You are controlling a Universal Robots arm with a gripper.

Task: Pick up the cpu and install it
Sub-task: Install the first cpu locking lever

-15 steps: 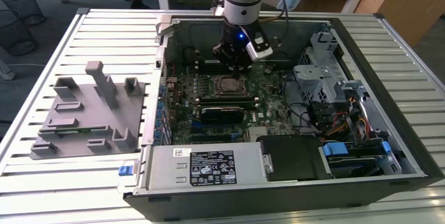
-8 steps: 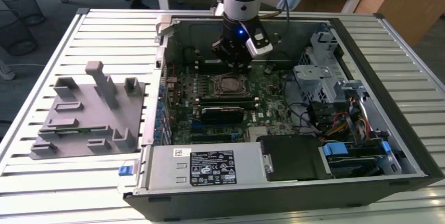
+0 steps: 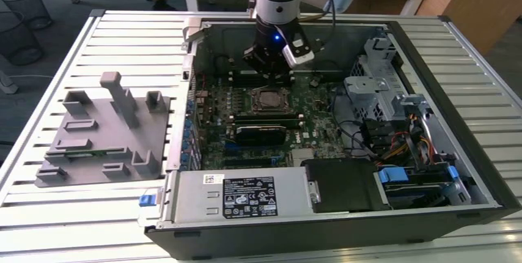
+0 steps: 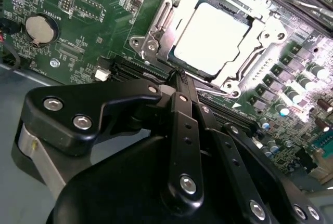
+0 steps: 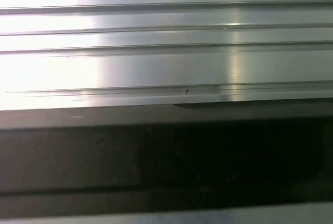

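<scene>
Black gripper (image 4: 179, 76), fingers pressed together and holding nothing, hovers just beside the silvery cpu (image 4: 216, 39), which lies flat inside its socket frame (image 4: 156, 42).

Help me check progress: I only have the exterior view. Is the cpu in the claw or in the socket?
Observer: In the second wrist view the cpu lies flat inside the socket frame, silvery top up.
Operator: And the claw?
Observer: The claw is shut with nothing between its tips, near the frame's edge.
Operator: Anything from the first wrist view?
Observer: It faces ribbed metal slats above a dark band.
</scene>
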